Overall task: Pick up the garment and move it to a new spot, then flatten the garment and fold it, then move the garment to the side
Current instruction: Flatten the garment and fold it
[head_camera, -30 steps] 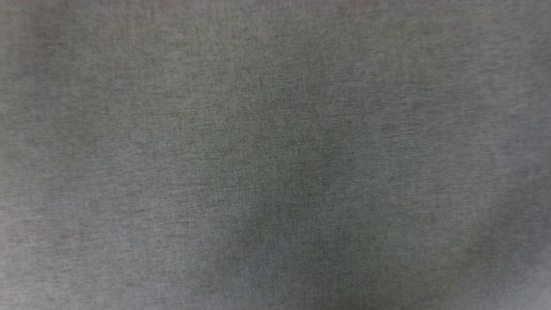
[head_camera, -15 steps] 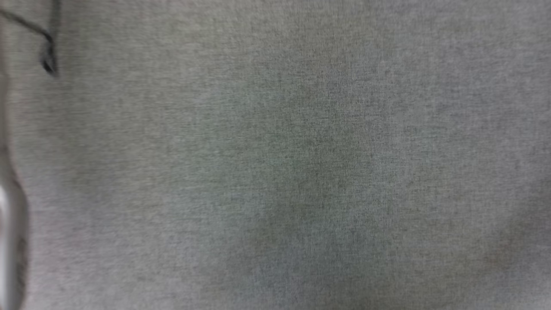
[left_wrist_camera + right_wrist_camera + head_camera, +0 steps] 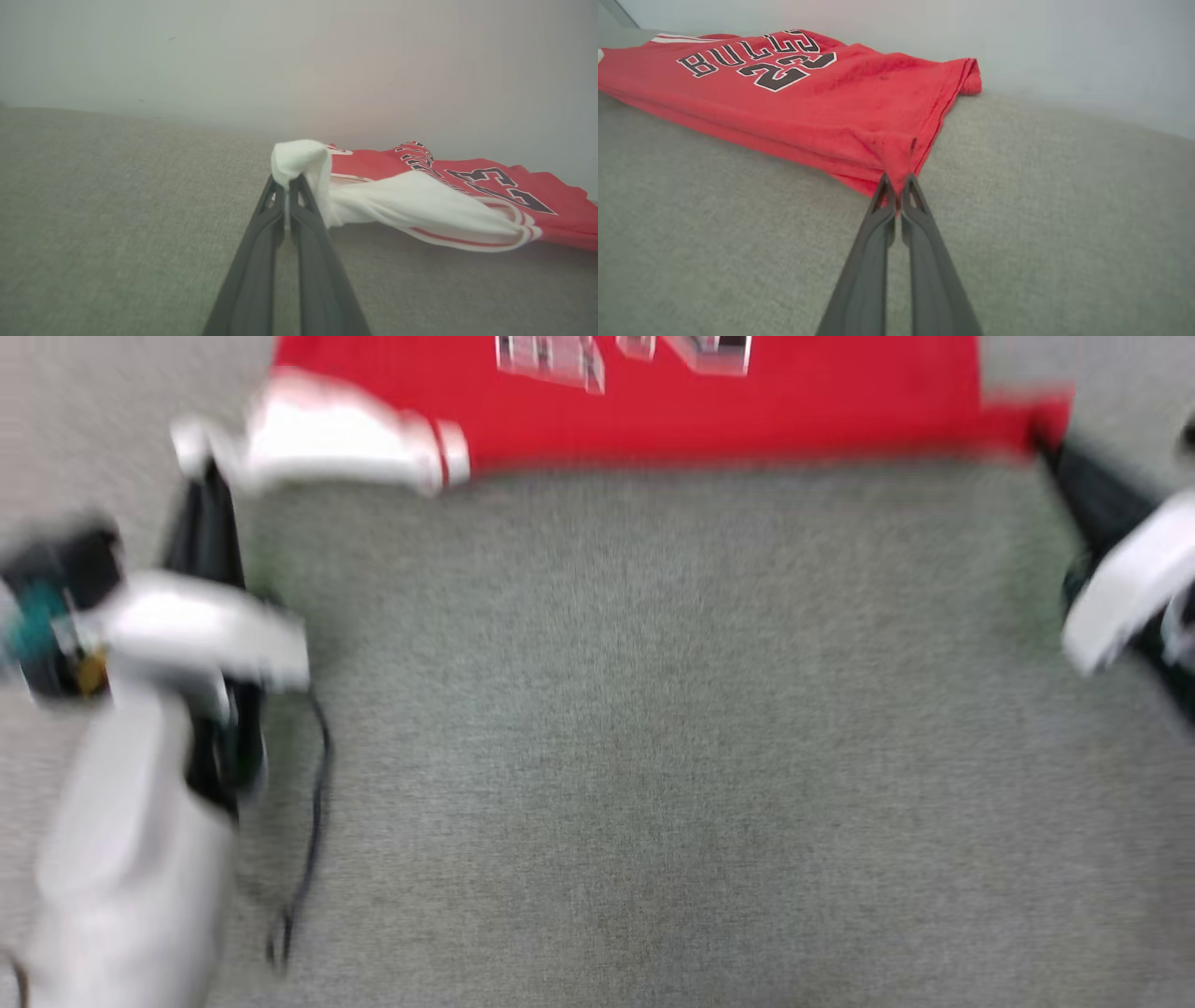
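Observation:
The garment (image 3: 709,411), a red jersey with black white-outlined lettering, lies along the top edge of the blurred head view on a grey fabric surface (image 3: 635,728). My left gripper (image 3: 201,467) sits at its left end. In the left wrist view the left gripper (image 3: 286,181) is shut on a bunched white sleeve (image 3: 299,158), with the red body (image 3: 551,200) trailing off to the right. My right gripper (image 3: 1044,441) is at the garment's right corner. In the right wrist view the right gripper (image 3: 899,183) is pinched shut on the red hem corner (image 3: 896,154).
A thin black cable (image 3: 313,821) hangs beside my pale left forearm (image 3: 131,859). A pale wall (image 3: 1064,46) rises behind the grey surface just past the garment. Bare grey fabric stretches across the near side in front of the garment.
The head view has swung: earlier it held bare grey fabric, then a sliver of the left arm. Now the garment's lower part and both arms are in it, motion-blurred.

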Controlling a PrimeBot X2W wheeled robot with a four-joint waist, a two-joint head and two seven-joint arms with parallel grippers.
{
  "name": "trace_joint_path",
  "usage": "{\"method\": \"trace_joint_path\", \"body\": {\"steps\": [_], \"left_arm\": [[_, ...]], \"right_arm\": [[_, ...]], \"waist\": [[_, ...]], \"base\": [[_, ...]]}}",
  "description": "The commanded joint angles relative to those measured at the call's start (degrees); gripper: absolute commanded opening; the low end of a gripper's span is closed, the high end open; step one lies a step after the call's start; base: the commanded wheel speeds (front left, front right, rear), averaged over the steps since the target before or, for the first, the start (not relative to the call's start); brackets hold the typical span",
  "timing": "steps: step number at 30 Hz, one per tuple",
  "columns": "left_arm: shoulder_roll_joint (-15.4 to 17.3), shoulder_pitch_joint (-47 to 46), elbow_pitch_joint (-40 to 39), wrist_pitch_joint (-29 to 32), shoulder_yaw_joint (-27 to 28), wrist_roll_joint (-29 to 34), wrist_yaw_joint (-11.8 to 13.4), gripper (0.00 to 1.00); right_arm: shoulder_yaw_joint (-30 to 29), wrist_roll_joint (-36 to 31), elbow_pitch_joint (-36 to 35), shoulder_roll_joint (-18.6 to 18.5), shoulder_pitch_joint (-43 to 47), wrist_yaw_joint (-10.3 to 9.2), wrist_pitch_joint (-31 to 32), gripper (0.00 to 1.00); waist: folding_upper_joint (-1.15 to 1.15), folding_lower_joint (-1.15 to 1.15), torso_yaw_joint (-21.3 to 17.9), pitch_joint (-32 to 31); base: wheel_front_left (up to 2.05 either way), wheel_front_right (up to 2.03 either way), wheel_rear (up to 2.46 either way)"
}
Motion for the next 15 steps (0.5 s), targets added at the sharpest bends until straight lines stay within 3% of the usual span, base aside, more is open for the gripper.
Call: {"method": "trace_joint_path", "body": {"steps": [1,15], "left_arm": [[0.7,4.3,-1.7,-0.3,0.4,-0.3,0.8,0.0],[3.3,40.6,-23.2,8.3,0.5,-3.1,9.9,0.0]], "right_arm": [[-0.4,0.2,-0.4,-0.7,3.8,-0.12,0.4,0.0],[-12.9,-2.4,-10.9,1.7,37.9,-0.13,5.3,0.0]], "waist": [[0.0,0.0,0.2,-6.1],[0.0,0.0,1.3,-21.5]], "base": [[0.0,0.0,0.0],[0.0,0.0,0.0]]}}
